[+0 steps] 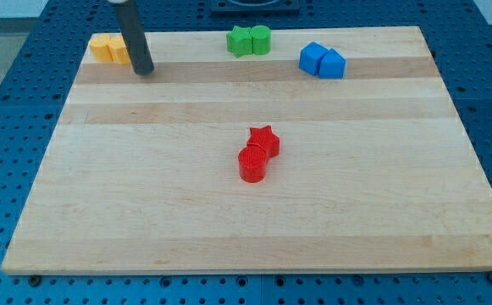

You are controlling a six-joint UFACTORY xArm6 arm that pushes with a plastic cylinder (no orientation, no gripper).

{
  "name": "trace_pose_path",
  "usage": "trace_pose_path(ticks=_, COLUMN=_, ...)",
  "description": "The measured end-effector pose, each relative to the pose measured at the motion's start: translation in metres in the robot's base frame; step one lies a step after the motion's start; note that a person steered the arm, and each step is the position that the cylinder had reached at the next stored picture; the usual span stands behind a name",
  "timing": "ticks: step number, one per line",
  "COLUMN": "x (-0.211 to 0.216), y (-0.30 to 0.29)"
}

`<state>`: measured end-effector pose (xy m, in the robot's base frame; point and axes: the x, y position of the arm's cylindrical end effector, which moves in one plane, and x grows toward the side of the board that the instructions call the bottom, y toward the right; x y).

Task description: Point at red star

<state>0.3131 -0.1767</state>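
The red star (264, 140) lies near the middle of the wooden board (144, 212), touching a red cylinder (251, 164) just below and to its left. My tip (144, 70) rests on the board near the top left corner, right beside the yellow blocks (108, 48). It is far up and to the left of the red star.
Two green blocks (249, 40) sit at the top edge near the middle. Two blue blocks (323, 60) sit at the top right. A blue pegboard table (8, 102) surrounds the board.
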Motion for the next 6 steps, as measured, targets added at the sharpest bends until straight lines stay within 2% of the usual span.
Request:
trace_pose_path(ticks=1, x=0.030, y=0.062)
trace_pose_path(ticks=2, x=0.052, y=0.155)
trace_pose_path(ticks=4, x=0.144, y=0.282)
trace_pose_path(ticks=5, x=0.175, y=0.280)
trace_pose_path(ticks=6, x=0.177, y=0.251)
